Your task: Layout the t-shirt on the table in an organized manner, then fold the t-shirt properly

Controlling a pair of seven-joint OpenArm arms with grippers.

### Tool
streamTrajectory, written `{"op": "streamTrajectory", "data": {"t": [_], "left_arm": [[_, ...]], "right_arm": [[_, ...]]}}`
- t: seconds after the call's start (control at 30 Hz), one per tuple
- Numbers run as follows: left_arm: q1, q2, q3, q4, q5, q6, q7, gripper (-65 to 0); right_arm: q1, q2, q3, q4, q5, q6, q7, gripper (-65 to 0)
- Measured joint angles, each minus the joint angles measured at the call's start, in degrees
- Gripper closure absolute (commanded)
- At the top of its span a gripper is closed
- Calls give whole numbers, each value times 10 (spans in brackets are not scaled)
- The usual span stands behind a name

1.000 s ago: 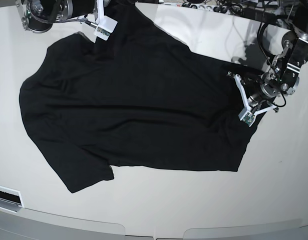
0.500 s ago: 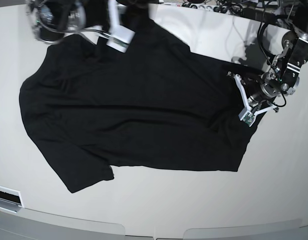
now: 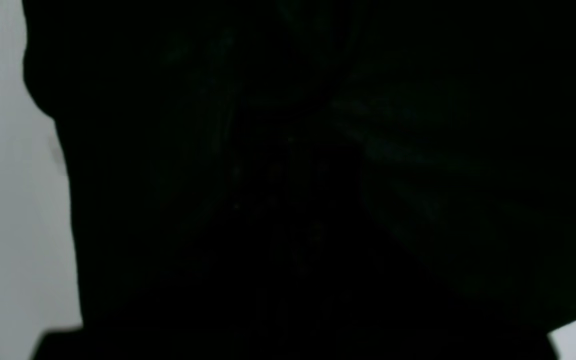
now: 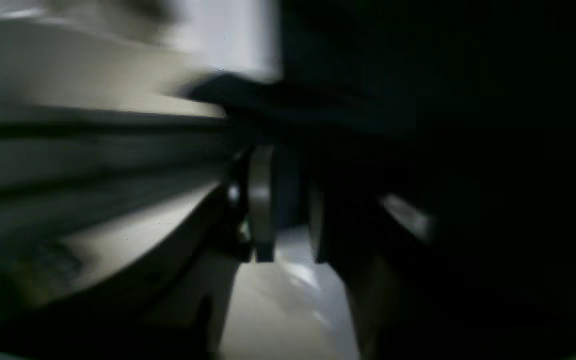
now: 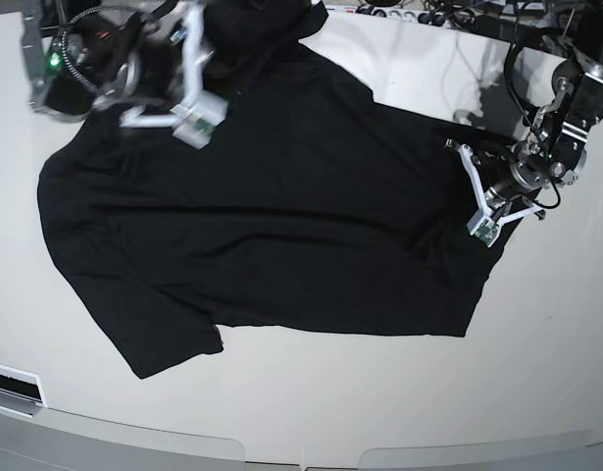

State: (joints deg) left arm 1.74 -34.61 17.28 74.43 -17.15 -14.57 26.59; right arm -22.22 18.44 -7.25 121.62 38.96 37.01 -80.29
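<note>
Movement is all on the right arm's side, at the top left of the base view. The right end effector (image 5: 188, 103) now sits lower and further in over the t-shirt (image 5: 272, 216) than it does in the two earlier base frames, where it was up near the collar edge. It is smeared with motion, and the right wrist view is too blurred to help, so I cannot tell whether its jaws are open or pinching cloth. The collar region beside it looks bunched and slightly lifted toward the far edge, which hints the cloth is being dragged or released there.

Across the surface (image 5: 379, 412), the left end effector (image 5: 485, 201) shows no change from the earlier frames: it is closed on the t-shirt at the hem corner, with small wrinkles radiating from the pinch. The left wrist view is nearly filled with dark fabric (image 3: 318, 175), with slivers of white surface (image 3: 13, 200) at the edges.

The t-shirt lies spread on the surface, mostly flat, one sleeve pointing toward the near edge, its outline nearly as before. By my reading the layout stage is not finished: the collar end needs smoothing before any fold begins.
</note>
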Motion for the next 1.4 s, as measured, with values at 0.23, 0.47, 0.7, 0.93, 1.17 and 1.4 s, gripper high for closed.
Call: {"op": "streamTrajectory", "data": {"t": [0.23,0.47,0.7,0.93,1.17,1.4], "left_arm": [[0,0,0,0,0,-1,0,0],[0,0,0,0,0,-2,0,0],[0,0,0,0,0,-2,0,0],[-3,0,0,0,-3,-5,23,0],[0,2,-40,3,-18,-16,77,0],[7,0,-109,27,-77,-53,176,0]], "right_arm": [[-2,1,97,0,-43,-6,26,0],[-2,-2,107,-115,-162,30,214,0],[0,-1,108,-178,-273,-60,252,0],[23,1,111,-314,-233,-18,309,0],[38,0,111,-328,-233,-106,241,0],[17,16,111,-321,-362,-187,95,0]]}}
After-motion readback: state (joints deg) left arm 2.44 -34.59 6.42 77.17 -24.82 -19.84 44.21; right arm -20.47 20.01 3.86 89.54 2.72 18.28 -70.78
